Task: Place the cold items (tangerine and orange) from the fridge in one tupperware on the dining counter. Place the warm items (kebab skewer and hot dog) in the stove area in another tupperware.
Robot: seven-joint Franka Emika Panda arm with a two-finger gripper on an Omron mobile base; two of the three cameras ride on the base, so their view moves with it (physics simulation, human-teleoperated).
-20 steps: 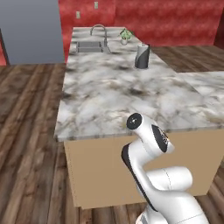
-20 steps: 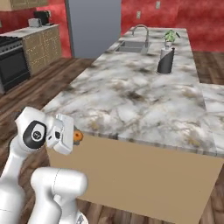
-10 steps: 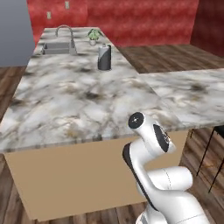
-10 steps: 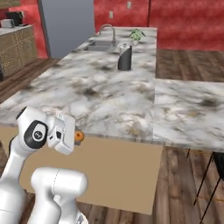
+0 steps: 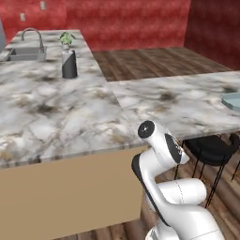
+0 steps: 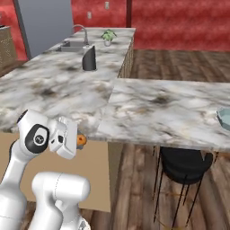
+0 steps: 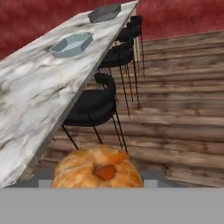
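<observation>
My gripper [image 6: 79, 140] sits close to the arm, low beside the counter's side panel, shut on a lumpy orange fruit [image 6: 81, 140] that looks like the tangerine [image 7: 98, 168]. The fruit hides the fingertips in the hand view. On the marble dining counter [image 6: 166, 108] ahead lie two tupperwares: a light blue-grey one [image 7: 71, 44] and, farther along, a darker grey one [image 7: 104, 13]. The nearer one's edge shows at the right rim of both base views [image 5: 232, 100] [image 6: 223, 118]. The orange, kebab skewer and hot dog are out of view.
Black stools [image 7: 94, 105] [image 6: 184, 164] stand in a row under the dining counter's overhang. On the island to the left are a sink with faucet [image 5: 26, 51], a dark canister [image 5: 69, 64] and a small plant [image 5: 67, 38]. The grey fridge [image 6: 45, 24] stands behind it. Wooden floor stretches to the right.
The base has driven and turned right, so the sink end slid left and the dining counter with stools and a tupperware came into view. The gripper has kept its hold on the fruit.
</observation>
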